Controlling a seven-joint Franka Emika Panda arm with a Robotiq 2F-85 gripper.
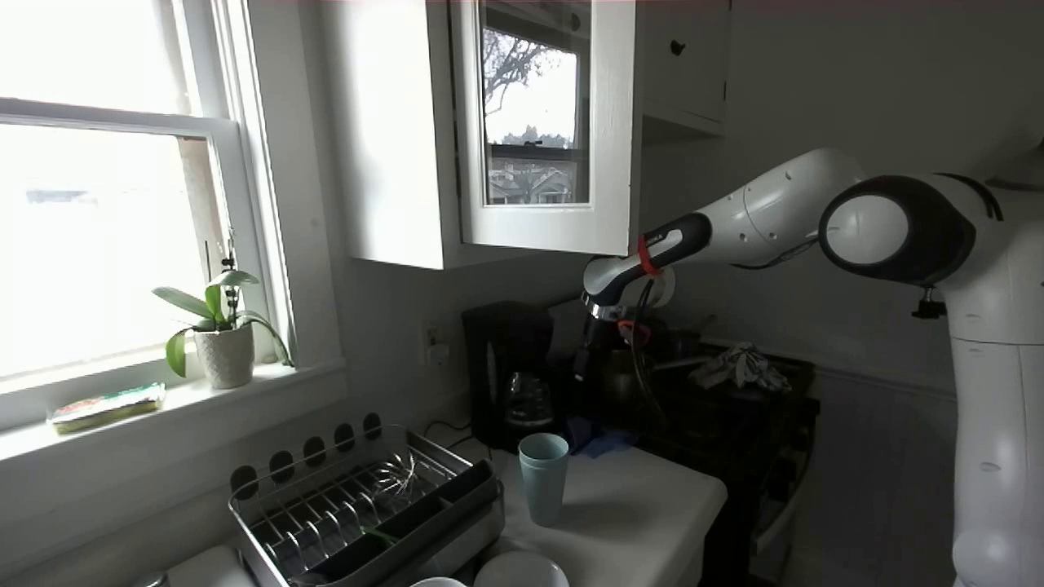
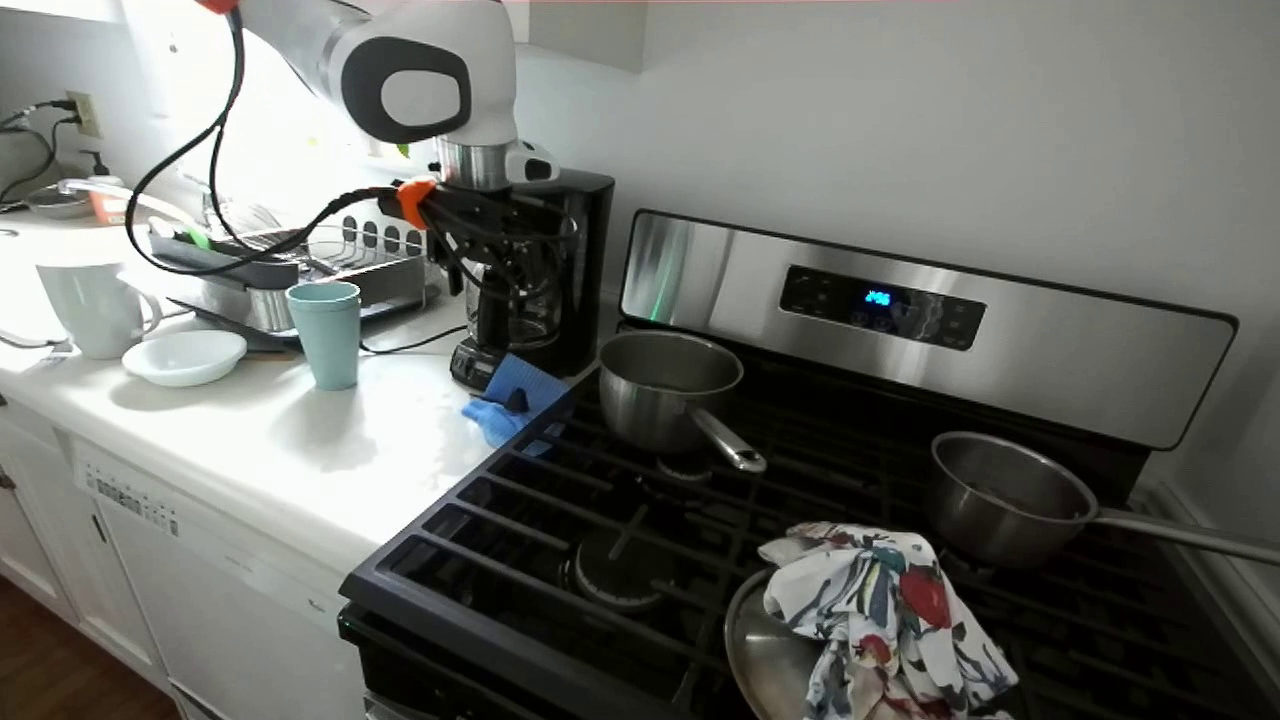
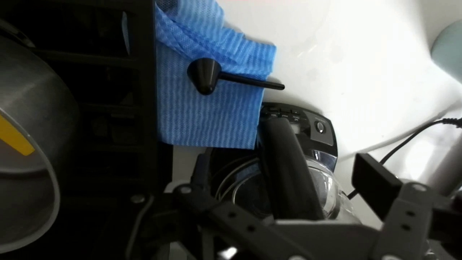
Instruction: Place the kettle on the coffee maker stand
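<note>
The kettle is a clear glass carafe with a dark top and a thick black handle. In both exterior views the kettle [image 1: 528,399] [image 2: 535,315] appears to sit upright inside the boxy black coffee maker [image 1: 489,367] [image 2: 590,270]. The coffee maker stand [image 2: 475,362] is below it, mostly hidden; its front button panel also shows in the wrist view [image 3: 317,124]. My gripper [image 3: 288,177] is open above the carafe, with the kettle's black handle [image 3: 285,155] between its spread fingers in the wrist view. Neither finger visibly touches the handle. In an exterior view the gripper [image 2: 490,255] partly covers the carafe.
A blue cloth [image 3: 213,115] with a black scoop [image 3: 205,74] lies beside the machine. A pale blue-green cup [image 2: 325,335] stands on the counter near the dish rack [image 1: 367,505]. A steel pot [image 2: 665,390] stands on the stove close by. An open cabinet door [image 1: 550,224] hangs above.
</note>
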